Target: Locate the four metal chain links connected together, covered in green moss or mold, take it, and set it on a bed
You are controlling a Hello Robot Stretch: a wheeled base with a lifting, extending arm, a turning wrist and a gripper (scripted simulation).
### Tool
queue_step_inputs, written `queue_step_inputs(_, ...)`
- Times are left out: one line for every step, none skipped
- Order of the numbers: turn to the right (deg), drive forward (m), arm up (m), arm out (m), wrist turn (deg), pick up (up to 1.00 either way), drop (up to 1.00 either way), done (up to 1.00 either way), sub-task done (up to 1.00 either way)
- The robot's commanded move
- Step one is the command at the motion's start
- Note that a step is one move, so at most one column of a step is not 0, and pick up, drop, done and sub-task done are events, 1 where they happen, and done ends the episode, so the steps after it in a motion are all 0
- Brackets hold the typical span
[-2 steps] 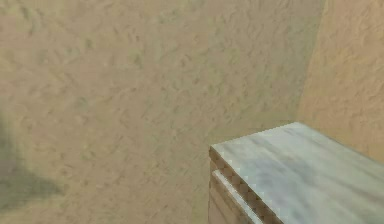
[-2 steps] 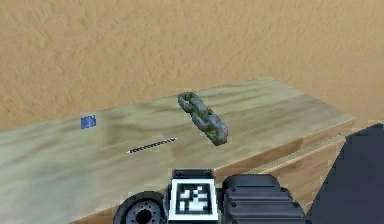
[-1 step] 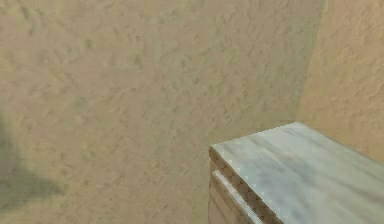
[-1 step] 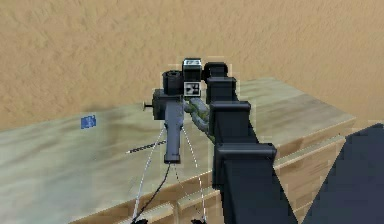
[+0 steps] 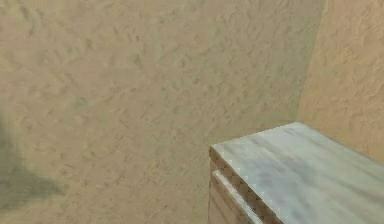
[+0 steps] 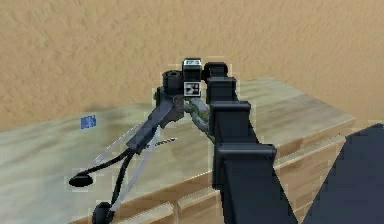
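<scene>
The thin-fingered gripper [image 6: 91,196] is noted against a pale, streaked, possibly marble cabinet top [image 6: 40,150], a small blue square [image 6: 88,123] beyond it; its grip cannot be told.

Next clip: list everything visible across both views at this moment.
Wall: one, tan, textured, behind everything in both views.
Dresser: one, pale wood top, forward view's lower right; likely the same one spans the arm side view.
Small object: one, blue, on the dresser top, arm side view's left.
Marker squares: two, white with black marks, arm's far end.
Arm: one, dark, from the arm side view's bottom edge; jaws extend down-left.
</scene>
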Motion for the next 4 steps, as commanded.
queue_step_inputs(0.0, 0.0, 0.0, 0.0, 45.0, 0.0, 0.0, 0.0, 0.0)
queue_step_inputs(0.0, 0.0, 0.0, 0.0, 45.0, 0.0, 0.0, 0.0, 0.0)
queue_step_inputs(0.0, 0.0, 0.0, 0.0, 45.0, 0.0, 0.0, 0.0, 0.0)
queue_step_inputs(0.0, 0.0, 0.0, 0.0, 36.0, 0.0, 0.0, 0.0, 0.0)
